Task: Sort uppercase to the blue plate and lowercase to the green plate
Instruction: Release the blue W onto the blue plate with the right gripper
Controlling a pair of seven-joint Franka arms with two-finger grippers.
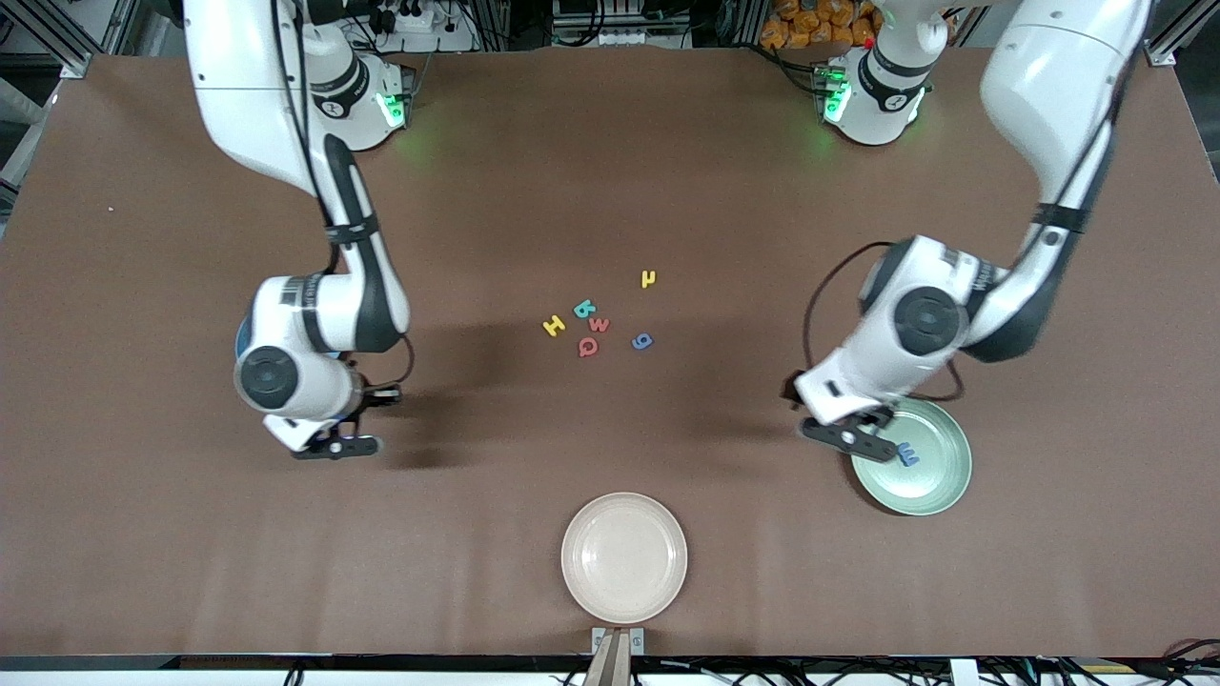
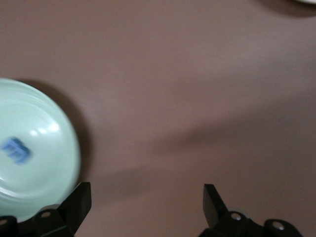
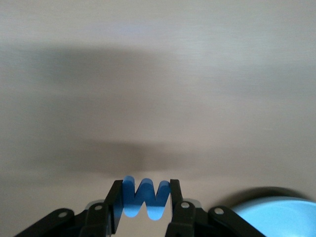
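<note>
My right gripper point(image 3: 145, 190) is shut on the blue W point(image 3: 146, 198), held upright over the table beside the blue plate point(image 3: 279, 217). In the front view this gripper point(image 1: 355, 444) hangs at the left-hand arm's end and the arm hides the blue plate. My left gripper point(image 1: 872, 440) stands open and empty over the green plate's point(image 1: 939, 481) rim. A blue lowercase letter point(image 1: 906, 455) lies in that plate point(image 2: 47, 143). At mid-table lie the yellow H point(image 1: 554, 326), a teal letter point(image 1: 584, 308), a red w point(image 1: 599, 325), red Q point(image 1: 588, 347), blue g point(image 1: 642, 341) and a tiny yellow letter point(image 1: 648, 278).
A beige plate point(image 1: 624, 557) sits near the table's front edge, nearer to the camera than the letter cluster. Both arm bases stand along the table's back edge.
</note>
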